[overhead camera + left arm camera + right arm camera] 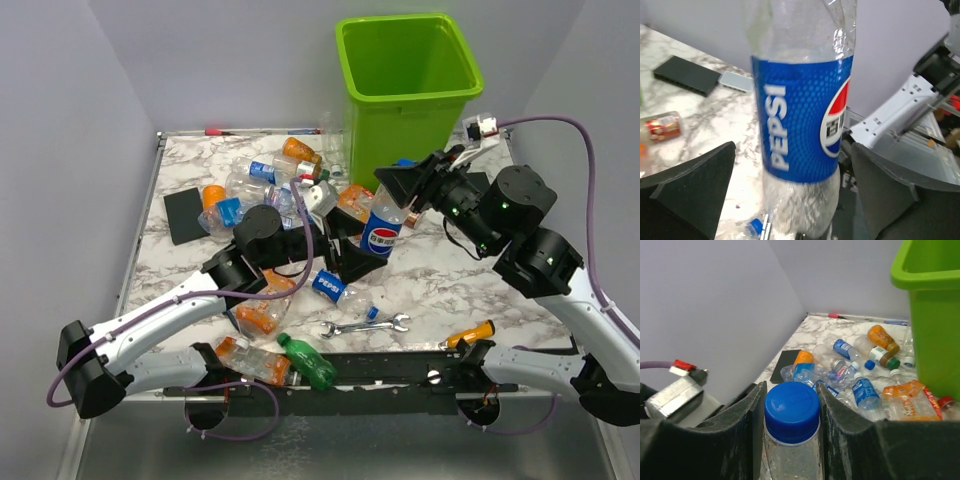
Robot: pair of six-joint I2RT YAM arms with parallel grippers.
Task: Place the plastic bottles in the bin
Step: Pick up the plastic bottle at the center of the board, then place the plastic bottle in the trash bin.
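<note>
Upright in the air above the middle of the table [450,290]: a Pepsi bottle [383,230], clear, with blue label and blue cap.

Pinched at the top by the right gripper [397,192], reaching in from 3 o'clock. Fingers [845,440] closed against both sides of the neck, blue cap poking up between them in the right wrist view.

Flanked lower down by the left gripper [350,247], reaching in from 8 o'clock. Jaws spread wide around the label; a clear gap on one side in the left wrist view, the other finger just beside the plastic, contact there impossible to tell.

Just behind the Pepsi bottle, at 12 o'clock: the bin [410,130], lime green, standing at the far edge of the table.

At 10 o'clock from the Pepsi bottle: a heap of other bottles [265,185], clear and orange, lying on their sides. Beyond that heap, at 9 o'clock: a black pad [185,215], flat on the marble.

At 7 o'clock: a small blue-labelled bottle [335,288], then a crushed orange bottle [262,310], and near the front edge a green bottle [308,362].

At 6 o'clock: a wrench [366,325]. At 5 o'clock: a screwdriver [470,335], near the front edge.
</note>
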